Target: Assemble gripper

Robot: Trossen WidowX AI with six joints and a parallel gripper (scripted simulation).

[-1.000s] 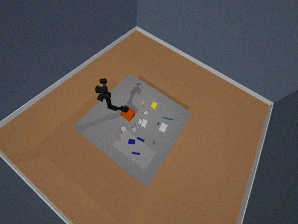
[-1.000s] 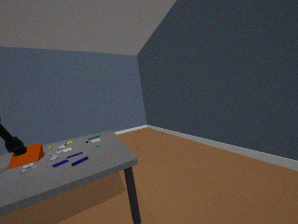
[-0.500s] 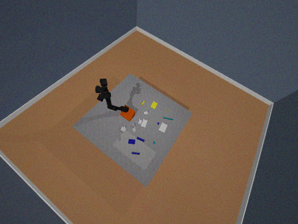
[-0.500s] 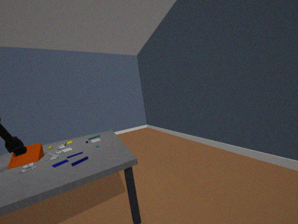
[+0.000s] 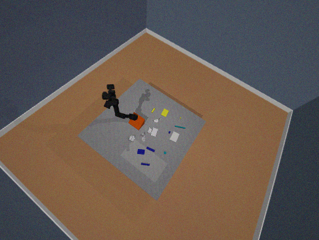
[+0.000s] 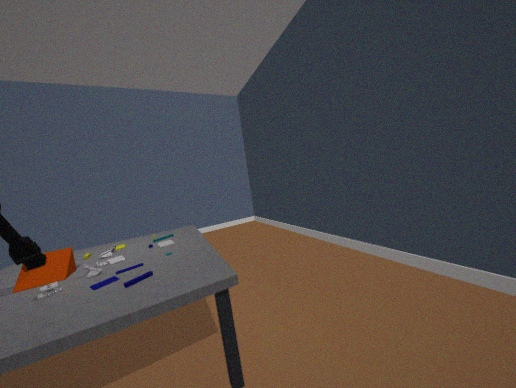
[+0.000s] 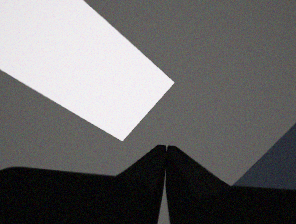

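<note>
Several small white irregular parts (image 5: 131, 138) (image 6: 49, 287), probably task pieces, lay unassembled on grey rectangular table (image 5: 102, 131) (image 6: 175, 282). Black two-fingered gripper (image 5: 135, 117) (image 6: 37, 264) (image 7: 165, 154), fingertips together, empty, risked striking orange block (image 5: 138, 124) (image 6: 61, 261) if swung low.

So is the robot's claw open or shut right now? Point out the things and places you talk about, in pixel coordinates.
Shut: in the wrist view, the black claw (image 5: 135, 117) (image 6: 37, 265) (image 7: 165, 154) has its two fingertips together, with nothing visible held between them.
</note>
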